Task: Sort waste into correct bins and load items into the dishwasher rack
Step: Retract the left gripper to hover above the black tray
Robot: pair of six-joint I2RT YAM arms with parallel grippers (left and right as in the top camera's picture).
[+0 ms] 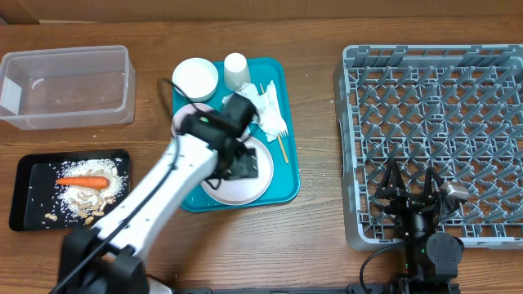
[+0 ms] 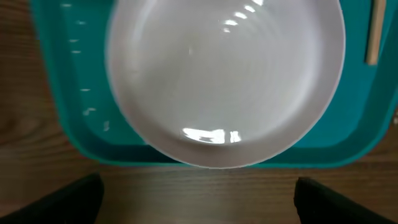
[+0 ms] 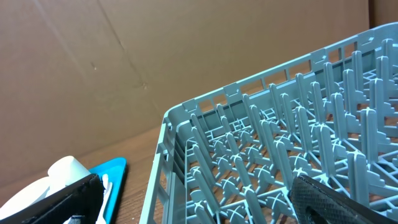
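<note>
Squarely below the wide-spread left claw (image 2: 199, 202) — the plate (image 2: 224, 81), untouched.

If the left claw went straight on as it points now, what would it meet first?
Probably the plate on the teal tray; nothing else shows below the open left claw, though depth is unclear.

We show the left arm (image 1: 151, 200) as a white tubular link between black joint housings, a thin black cable alongside; the right arm's visible end is black with a silver-grey block; the left end effector (image 1: 243, 166) and the right end effector (image 1: 411, 186) each carry dark matte fingers.
</note>
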